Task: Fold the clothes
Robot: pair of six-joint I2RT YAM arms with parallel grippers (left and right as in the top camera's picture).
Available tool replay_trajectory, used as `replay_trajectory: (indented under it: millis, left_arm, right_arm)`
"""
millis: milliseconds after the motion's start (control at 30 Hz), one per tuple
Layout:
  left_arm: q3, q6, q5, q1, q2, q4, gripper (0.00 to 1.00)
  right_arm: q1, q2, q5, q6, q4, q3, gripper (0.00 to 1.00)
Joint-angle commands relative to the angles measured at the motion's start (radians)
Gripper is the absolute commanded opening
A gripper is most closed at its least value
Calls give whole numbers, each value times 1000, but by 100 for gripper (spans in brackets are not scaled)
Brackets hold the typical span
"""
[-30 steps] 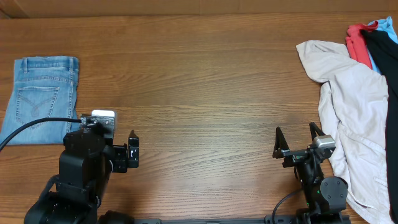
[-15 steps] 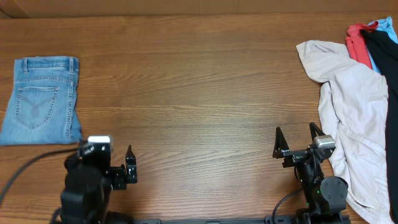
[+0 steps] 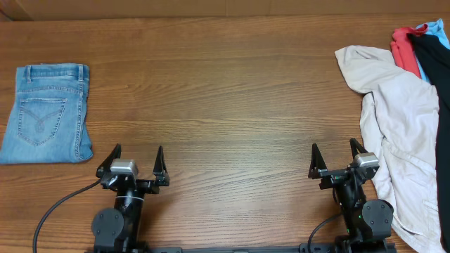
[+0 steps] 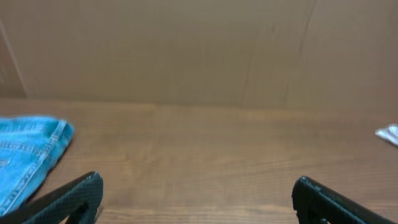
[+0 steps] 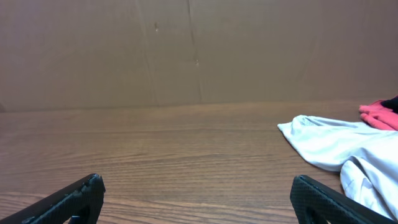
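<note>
Overhead view, your folded jeans (image 3: 46, 112) lie far left, your left gripper (image 3: 138, 150) and right gripper (image 3: 334, 146) both spread wide, empty

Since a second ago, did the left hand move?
Yes. The left hand backed off to the right, away from the jeans it was beside.

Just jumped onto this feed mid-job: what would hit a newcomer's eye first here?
The neatly folded light blue denim jeans lie at the far left of the wooden table. Opposite, a large crumpled off-white garment sprawls down the right edge, red and black garments beside it. The left gripper and right gripper sit open and empty near the front edge.
</note>
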Motion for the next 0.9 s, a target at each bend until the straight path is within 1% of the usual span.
replay_trajectory:
  millis: [0, 67, 200, 867]
  left_arm:
    - [-64, 10, 17, 30, -18, 55, 100]
    - [-64, 8, 2, 43, -18, 35, 100]
    - [-63, 11, 2, 57, -18, -53, 100]
    - [-63, 10, 2, 57, -17, -53, 100]
  right_arm:
    - [5, -10, 0, -8, 4, -10, 100]
    - [5, -10, 0, -8, 4, -10, 100]
    - [5, -10, 0, -8, 4, -10, 100]
    - [5, -10, 0, -8, 4, -10, 100]
